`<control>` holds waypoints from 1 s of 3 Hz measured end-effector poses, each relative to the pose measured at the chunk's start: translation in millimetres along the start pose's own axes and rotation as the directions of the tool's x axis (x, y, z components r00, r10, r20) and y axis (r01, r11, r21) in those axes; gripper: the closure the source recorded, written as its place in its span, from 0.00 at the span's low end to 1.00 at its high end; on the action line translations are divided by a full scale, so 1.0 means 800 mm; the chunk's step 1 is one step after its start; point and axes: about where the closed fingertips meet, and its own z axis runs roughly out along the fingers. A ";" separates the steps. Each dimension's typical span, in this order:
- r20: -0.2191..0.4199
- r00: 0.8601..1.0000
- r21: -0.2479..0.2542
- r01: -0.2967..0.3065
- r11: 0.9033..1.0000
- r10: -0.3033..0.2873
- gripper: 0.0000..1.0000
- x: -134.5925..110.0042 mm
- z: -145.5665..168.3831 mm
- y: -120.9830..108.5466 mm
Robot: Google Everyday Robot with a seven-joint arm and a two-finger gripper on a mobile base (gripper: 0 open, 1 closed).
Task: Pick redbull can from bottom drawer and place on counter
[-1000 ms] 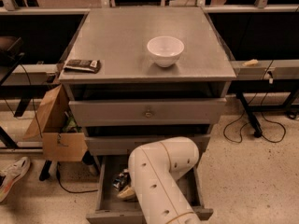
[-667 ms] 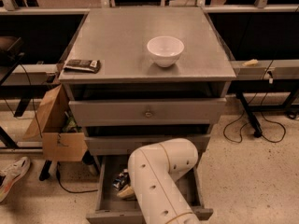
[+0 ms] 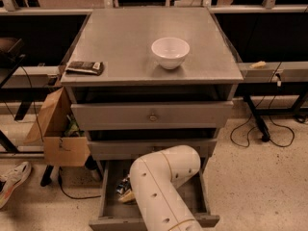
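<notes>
Warm, dimmish indoor light from overhead. Surface (image 3: 120, 42) evenly lit, matte grey with a faint sheen toward the back. Bowl (image 3: 170, 52) is the brightest thing, soft highlight on its rim, small shadow under it. Dark bands of shadow under the surface lip and above each drawer front. Arm (image 3: 159, 186) catches light on top. End effector (image 3: 124, 190) sits low in the bottom drawer (image 3: 109, 203), left of the arm, shaded and murky. Benches (image 3: 38, 37) go near black, floor (image 3: 260, 177) yellowish
</notes>
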 end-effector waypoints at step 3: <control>0.023 1.000 -0.011 -0.021 1.000 0.022 0.41 0.004 0.015 0.000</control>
